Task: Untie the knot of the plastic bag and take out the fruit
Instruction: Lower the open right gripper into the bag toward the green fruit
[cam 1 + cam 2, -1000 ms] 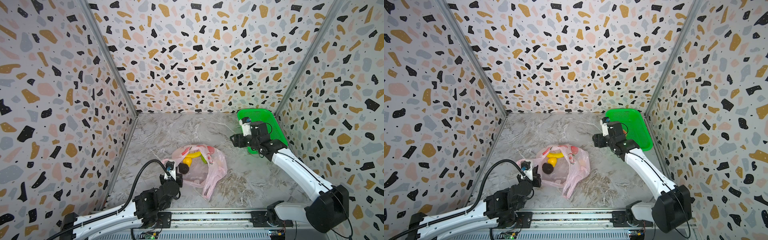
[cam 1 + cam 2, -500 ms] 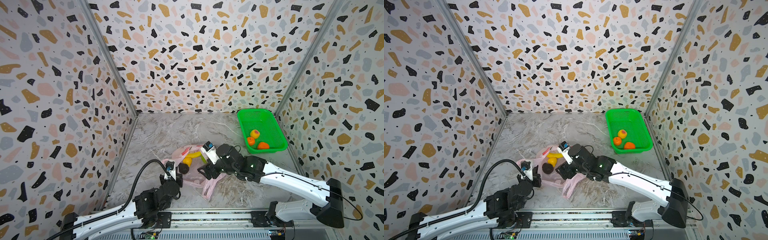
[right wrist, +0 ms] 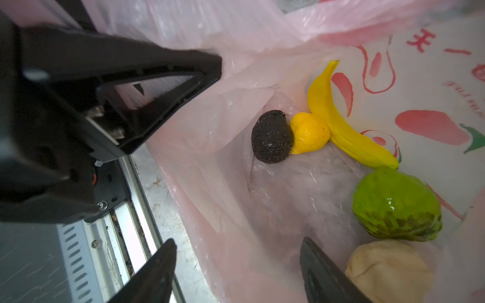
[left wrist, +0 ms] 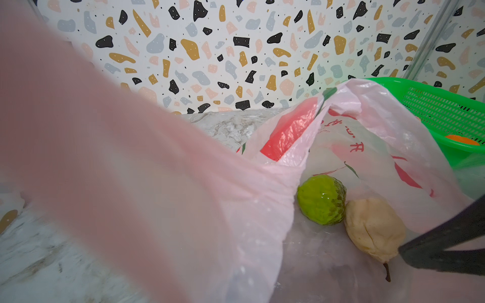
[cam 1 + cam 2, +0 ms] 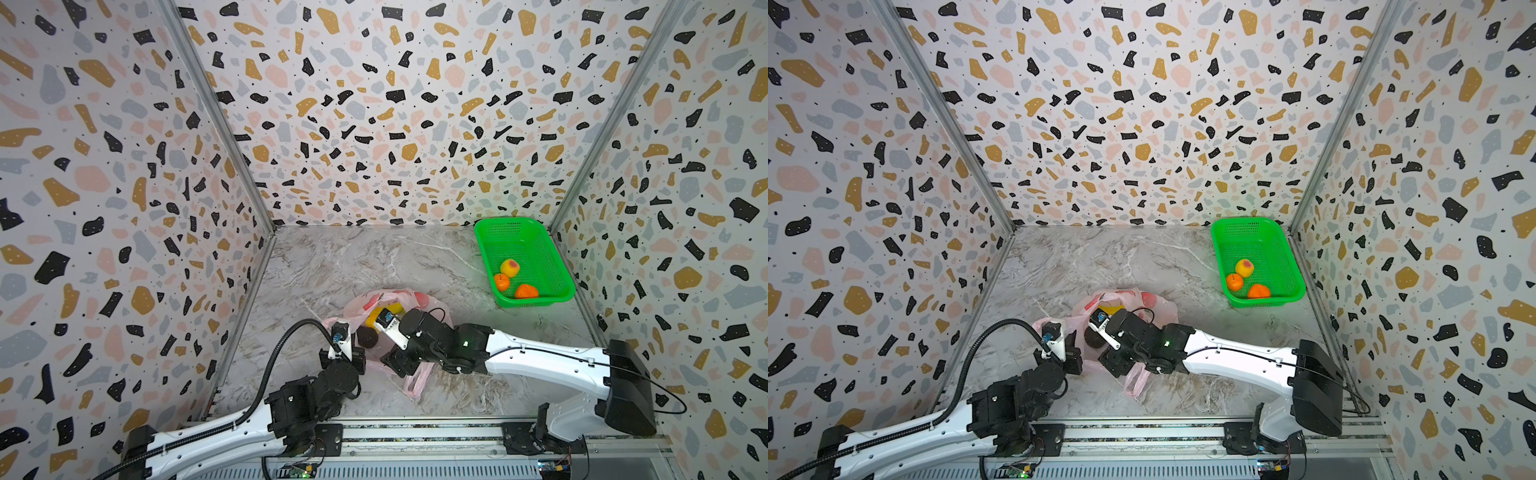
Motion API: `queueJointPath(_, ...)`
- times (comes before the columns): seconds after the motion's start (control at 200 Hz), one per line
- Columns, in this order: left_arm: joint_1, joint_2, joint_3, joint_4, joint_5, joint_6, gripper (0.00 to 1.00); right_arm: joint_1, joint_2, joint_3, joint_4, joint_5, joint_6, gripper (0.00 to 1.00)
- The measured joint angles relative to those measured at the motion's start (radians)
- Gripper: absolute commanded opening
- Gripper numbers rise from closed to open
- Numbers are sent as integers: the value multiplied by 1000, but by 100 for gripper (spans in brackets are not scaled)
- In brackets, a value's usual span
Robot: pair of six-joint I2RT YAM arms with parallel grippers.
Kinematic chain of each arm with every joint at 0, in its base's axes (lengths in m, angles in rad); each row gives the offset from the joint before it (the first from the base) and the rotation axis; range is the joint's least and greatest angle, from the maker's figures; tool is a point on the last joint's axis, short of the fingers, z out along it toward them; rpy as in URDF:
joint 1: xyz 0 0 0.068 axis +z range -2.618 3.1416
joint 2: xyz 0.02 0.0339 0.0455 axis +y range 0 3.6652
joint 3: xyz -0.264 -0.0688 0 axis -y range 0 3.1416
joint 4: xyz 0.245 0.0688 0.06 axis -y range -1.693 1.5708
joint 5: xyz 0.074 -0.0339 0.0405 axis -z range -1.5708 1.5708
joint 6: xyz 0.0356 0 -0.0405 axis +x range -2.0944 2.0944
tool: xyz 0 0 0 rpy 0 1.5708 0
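1. Right gripper (image 3: 236, 240) has its jaws spread and empty, poised inside the mouth of the thin, translucent pale pink plastic bag (image 5: 405, 296), which lies on the marbled tabletop (image 5: 353, 257).
2. The left gripper (image 3: 207, 70) is spread open at the bag's rim, holding the mouth up. No knot shows, so the untying looks done.
3. Inside lie a dark bumpy avocado (image 3: 271, 136), a small round yellow fruit (image 3: 309, 132) touching it, a yellow banana (image 3: 349, 131), a green bumpy fruit (image 3: 396, 204) and a cream ball (image 3: 388, 270).
4. Three pieces already sit in the bright green mesh basket (image 5: 552, 257).
5. Risks:
   - The closing jaws could catch loose film along with the fruit and drag the bag.
   - A slipping rim would drop plastic over the fruit.
   - Round pieces may squirt out from the jaws.
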Motion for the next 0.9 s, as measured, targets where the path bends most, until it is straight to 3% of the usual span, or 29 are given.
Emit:
queueJointPath(0.28, 0, -6, 0, 0, 0, 3, 0, -50, 69, -5, 46, 27, -16, 71)
queueJointPath(0.671, 0, -13, 0, 0, 0, 3, 0, -30, 102, -85, 18, 75, -17, 70)
queueJointPath(0.901, 0, -13, 0, 0, 0, 7, 0, -40, 289, 74, -96, 90, -17, 71)
